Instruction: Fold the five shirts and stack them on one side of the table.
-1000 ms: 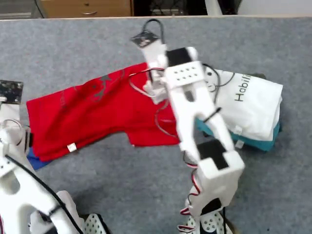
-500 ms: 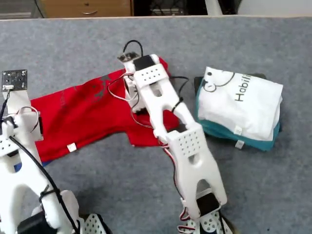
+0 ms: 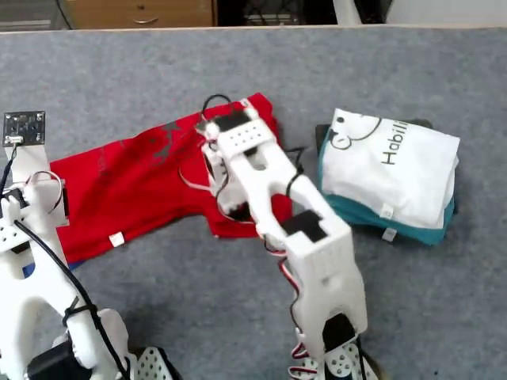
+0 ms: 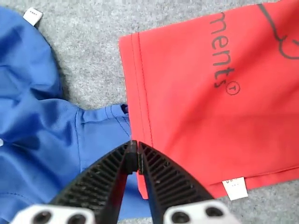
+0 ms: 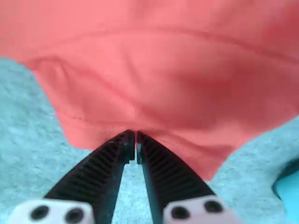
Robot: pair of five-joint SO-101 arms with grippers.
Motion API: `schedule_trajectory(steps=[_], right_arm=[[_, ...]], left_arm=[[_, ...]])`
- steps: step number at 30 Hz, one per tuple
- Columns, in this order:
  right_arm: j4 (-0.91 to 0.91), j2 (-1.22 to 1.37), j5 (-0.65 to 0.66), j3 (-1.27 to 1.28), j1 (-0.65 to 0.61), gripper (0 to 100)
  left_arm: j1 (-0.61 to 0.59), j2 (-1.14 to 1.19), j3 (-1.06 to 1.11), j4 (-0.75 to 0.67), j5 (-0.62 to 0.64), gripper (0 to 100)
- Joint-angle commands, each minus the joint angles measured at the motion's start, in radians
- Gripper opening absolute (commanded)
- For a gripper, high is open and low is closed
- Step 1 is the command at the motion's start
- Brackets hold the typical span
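Leaning over the red shirt (image 3: 135, 178), left end effector (image 4: 136, 156) and right end effector (image 5: 135, 139) sit closed at its edges.

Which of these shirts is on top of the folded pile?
The white shirt with black print; it lies folded on the teal shirt, while the red shirt lies spread out apart.

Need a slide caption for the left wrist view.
Left tool, shut, at the hem of the red shirt, which lies over the blue shirt on the grey table.
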Motion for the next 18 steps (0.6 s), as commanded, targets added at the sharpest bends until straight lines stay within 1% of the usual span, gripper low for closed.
schedule_trajectory(steps=[1,4,7,9,12,13,14,16,18], right_arm=[[-0.138,-0.12,0.025,0.177,-0.04,1.4],[-0.23,-0.168,0.068,0.265,-0.046,1.4],[-0.175,-0.242,0.163,0.245,0.002,1.5],[-0.072,-0.308,0.307,0.22,0.035,1.5],[0.051,-0.397,0.649,0.222,0.049,1.6],[0.068,-0.42,0.744,0.236,0.049,1.6],[0.069,-0.44,0.81,0.255,0.049,2.1],[0.035,-0.469,0.848,0.297,0.04,8.0],[-0.025,-0.483,0.85,0.348,0.017,17.4]], left_arm=[[0.007,-0.002,-0.004,-0.017,-0.006,3],[0.008,-0.002,0.007,-0.068,-0.005,3],[0.005,-0.002,0.013,-0.084,-0.005,3],[0.001,-0.002,0.013,-0.084,-0.005,3],[-0.002,-0.005,0.013,-0.083,-0.005,3],[-0.002,-0.009,0.013,-0.083,-0.005,3],[-0.002,-0.011,0.013,-0.083,-0.005,3],[-0.002,-0.012,0.01,-0.061,-0.005,3],[-0.002,-0.014,0.004,-0.031,-0.005,3]])
